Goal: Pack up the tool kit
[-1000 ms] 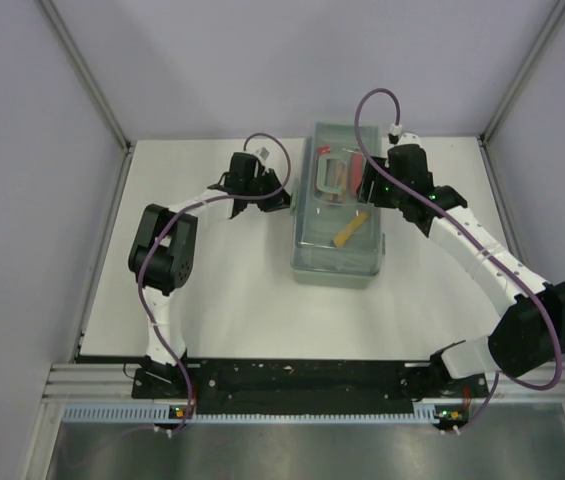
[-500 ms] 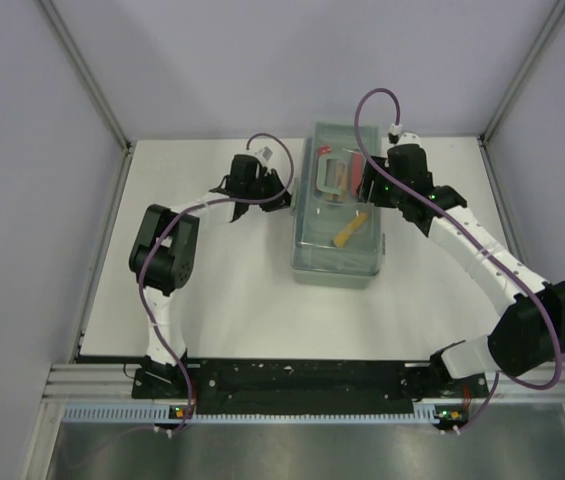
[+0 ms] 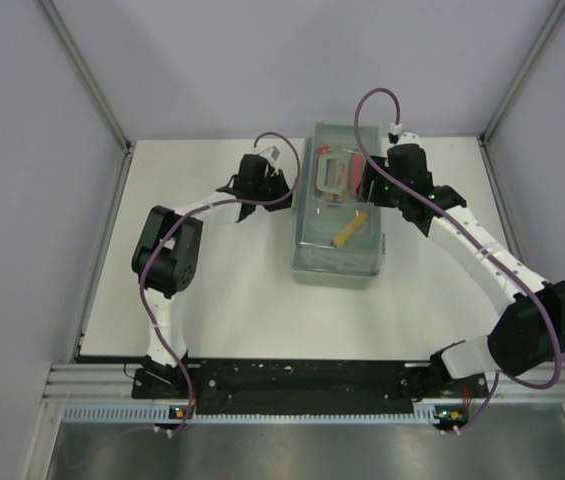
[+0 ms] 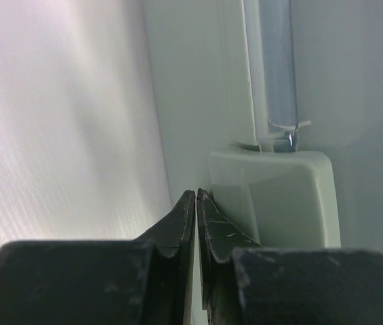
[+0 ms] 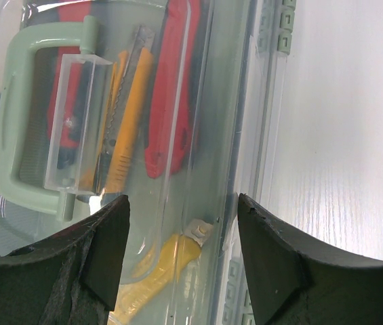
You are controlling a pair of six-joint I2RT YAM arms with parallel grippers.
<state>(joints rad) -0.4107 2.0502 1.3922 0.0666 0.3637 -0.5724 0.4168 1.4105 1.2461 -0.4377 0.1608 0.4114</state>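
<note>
Top view: tool kit (image 3: 339, 205) at back-centre of table (image 3: 212, 290), lid down. Left gripper (image 3: 280, 192) just beside its left wall, right gripper (image 3: 367, 185) over its right edge. Fingertips hard to make out.

Left wrist: left gripper (image 4: 196, 198) pinched together, empty, tips just beside pale latch (image 4: 272, 196) (contact unclear). Most of box cut off.

Right wrist: right gripper (image 5: 181, 203) gaping, nothing held, above translucent lid (image 5: 211, 101). Handle (image 5: 8, 135), red pliers (image 5: 171, 101), yellow knife (image 5: 131, 115) blurred beneath. Likely rigid, slick plastic, weighted by tools; handle looks the best hold.

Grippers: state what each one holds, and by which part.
Nothing is held. The left gripper is shut on nothing beside the toolbox; the right gripper hangs open over its lid.
</note>
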